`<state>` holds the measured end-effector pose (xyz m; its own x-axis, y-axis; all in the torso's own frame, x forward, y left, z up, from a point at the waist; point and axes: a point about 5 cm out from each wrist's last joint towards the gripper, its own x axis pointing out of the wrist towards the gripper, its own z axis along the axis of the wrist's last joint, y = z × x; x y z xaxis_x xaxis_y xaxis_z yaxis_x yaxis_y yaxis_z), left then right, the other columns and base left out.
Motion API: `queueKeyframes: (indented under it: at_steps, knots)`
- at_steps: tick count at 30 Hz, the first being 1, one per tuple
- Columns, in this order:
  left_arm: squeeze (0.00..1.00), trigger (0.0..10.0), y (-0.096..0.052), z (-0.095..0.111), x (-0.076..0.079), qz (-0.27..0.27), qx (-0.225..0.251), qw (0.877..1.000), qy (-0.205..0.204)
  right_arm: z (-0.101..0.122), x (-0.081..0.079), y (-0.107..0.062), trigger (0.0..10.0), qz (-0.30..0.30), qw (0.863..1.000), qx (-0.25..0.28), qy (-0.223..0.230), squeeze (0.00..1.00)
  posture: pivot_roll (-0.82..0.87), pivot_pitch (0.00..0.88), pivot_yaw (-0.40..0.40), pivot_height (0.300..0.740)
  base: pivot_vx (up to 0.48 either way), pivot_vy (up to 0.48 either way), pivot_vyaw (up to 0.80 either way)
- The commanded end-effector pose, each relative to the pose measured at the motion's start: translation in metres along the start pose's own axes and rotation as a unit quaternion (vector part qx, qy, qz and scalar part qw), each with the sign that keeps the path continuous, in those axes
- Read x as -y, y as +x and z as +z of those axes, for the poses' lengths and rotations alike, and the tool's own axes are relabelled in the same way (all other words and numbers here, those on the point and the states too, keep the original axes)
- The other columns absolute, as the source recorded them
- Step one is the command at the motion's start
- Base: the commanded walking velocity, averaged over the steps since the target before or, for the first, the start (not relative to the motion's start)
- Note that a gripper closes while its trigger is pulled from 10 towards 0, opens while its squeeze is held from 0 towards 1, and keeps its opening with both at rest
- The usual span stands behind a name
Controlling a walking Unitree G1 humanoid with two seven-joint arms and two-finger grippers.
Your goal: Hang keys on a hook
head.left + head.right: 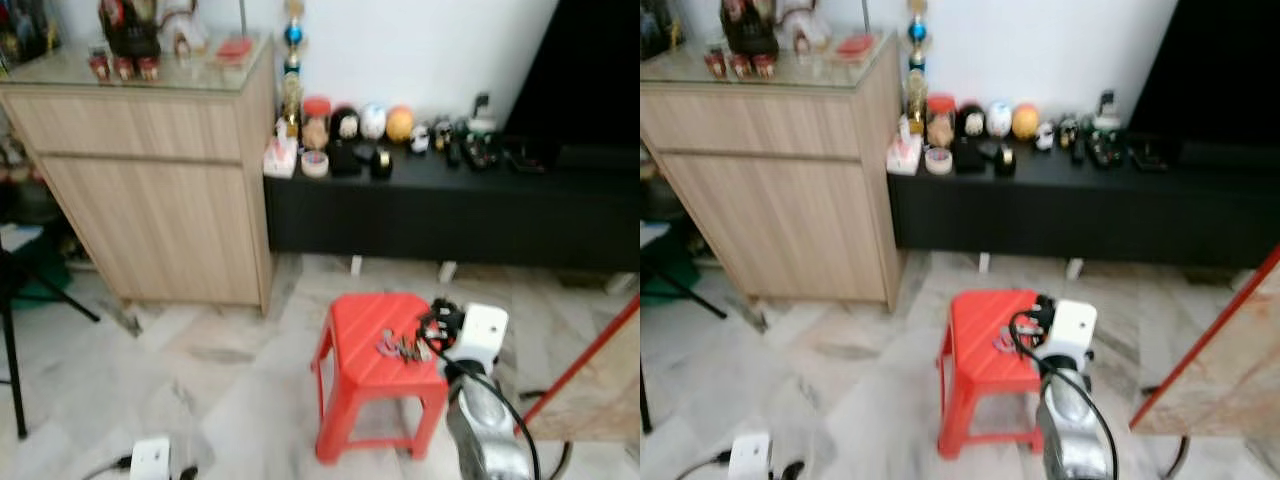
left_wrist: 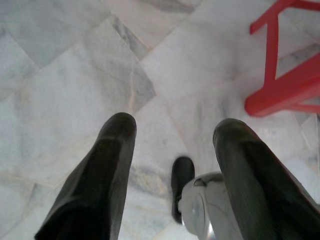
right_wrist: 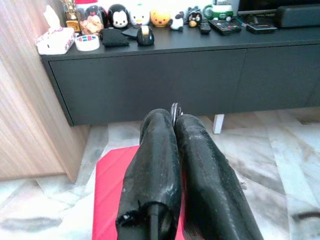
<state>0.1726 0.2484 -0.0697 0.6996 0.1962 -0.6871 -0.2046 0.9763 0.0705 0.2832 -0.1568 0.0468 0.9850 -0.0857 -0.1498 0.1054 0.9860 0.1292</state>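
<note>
While the right gripper (image 1: 432,330) reaches over a red stool (image 1: 372,350) at lower centre of the left eye view, a bunch of keys (image 1: 400,347) sits on the stool's seat just left of the black fingers, apparently touching them. Behind, a wooden cabinet (image 1: 150,180) fills the upper left and a low black console (image 1: 450,215) runs across the upper right, its top lined with small figurines (image 1: 372,122), a tissue box (image 1: 281,157) and a roll of tape (image 1: 314,163). The right eye view repeats the scene, the keys (image 1: 1006,343) a small glint on the red seat beside the wrist. In the left wrist view, the left gripper (image 2: 175,132) hangs over marble floor (image 2: 75,75), its two fingers spread wide with nothing between them, the stool's legs at upper right. In the right wrist view, the right gripper's fingers (image 3: 160,150) are pressed together at frame centre, a sliver of metal key ring (image 3: 174,111) pinched at their tips above the red seat.
</note>
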Motion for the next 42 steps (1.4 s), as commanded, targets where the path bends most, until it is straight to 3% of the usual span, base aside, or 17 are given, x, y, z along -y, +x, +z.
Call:
queueKeyframes:
  at_steps: [1, 9, 23, 42]
  knots:
    - [0.00, 10.0, -0.0001, -0.0014, 0.0014, 0.003, -0.002, 1.000, -0.006, 0.0092, -0.0038, 0.0037, 10.0, 0.007, 1.000, 0.015, -0.002, 0.00, 0.07, 0.000, -0.089, 0.740, -0.277, 0.000, 0.00]
    - [0.00, 10.0, 0.0006, -0.0006, 0.0041, 0.006, -0.001, 1.000, -0.015, 0.0110, -0.0091, 0.0051, 10.0, 0.017, 1.000, 0.015, -0.001, 0.00, 0.08, 0.000, -0.100, 0.740, -0.271, 0.000, 0.00]
    - [0.00, 10.0, -0.0003, -0.0048, 0.0023, 0.013, -0.014, 1.000, -0.007, 0.0118, -0.0096, 0.0064, 10.0, 0.016, 1.000, 0.014, 0.001, 0.00, 0.08, 0.000, -0.101, 0.740, 0.000, 0.000, 0.00]
    - [0.00, 10.0, -0.0019, -0.0096, 0.0046, 0.014, -0.020, 1.000, -0.008, 0.0110, -0.0098, 0.0055, 10.0, 0.017, 1.000, 0.012, 0.002, 0.00, 0.08, 0.000, -0.105, 0.740, 0.000, -0.453, 0.00]
